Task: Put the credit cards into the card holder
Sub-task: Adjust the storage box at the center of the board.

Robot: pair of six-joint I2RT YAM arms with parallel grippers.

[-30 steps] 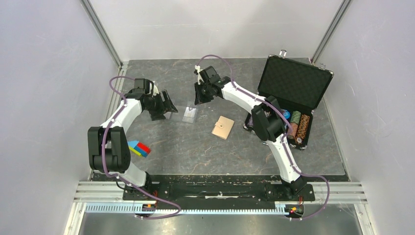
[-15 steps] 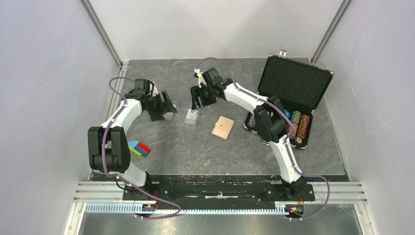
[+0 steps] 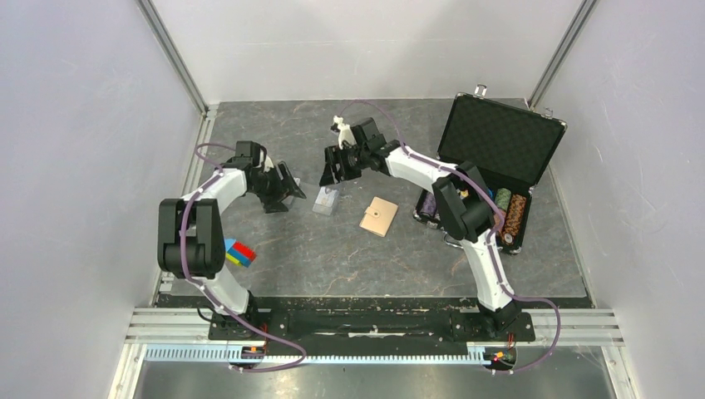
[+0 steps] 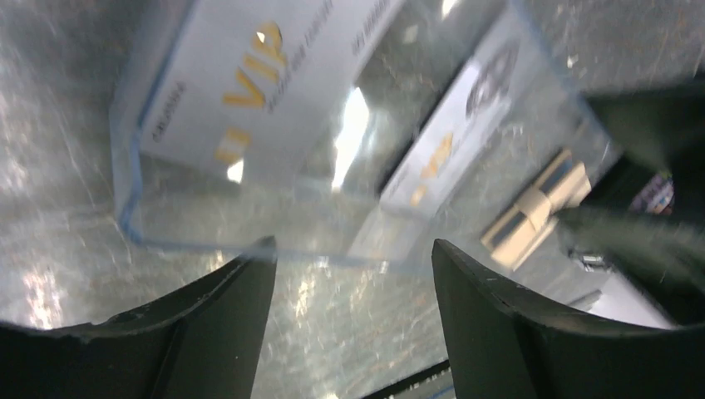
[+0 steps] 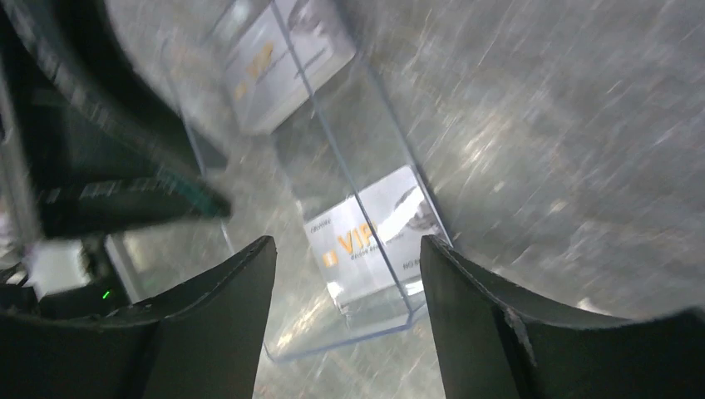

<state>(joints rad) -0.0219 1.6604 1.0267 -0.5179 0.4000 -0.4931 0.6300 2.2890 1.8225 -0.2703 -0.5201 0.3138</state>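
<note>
Cards (image 5: pixel 374 241), two pale glossy ones, lie flat inside a clear box (image 3: pixel 326 199) near the middle of a dark table (image 3: pixel 332 266). An open black case (image 3: pixel 499 145) of chips fills the table's far right corner. The left gripper (image 3: pixel 289 189) and right gripper (image 3: pixel 334 170) hover on either side of the box, both with jaws spread and holding nothing. The tan holder (image 3: pixel 379 216) lies folded shut near the box, on its right and apart from it.

Likely risks: the box looks light, so a finger pressing on a wall may slide or tip it. The cards are thin and slick and lie against the box floor, so a pinch may skid off. The grippers are close together and could bump. The holder must be opened first, or a card will have nowhere to go.
</note>
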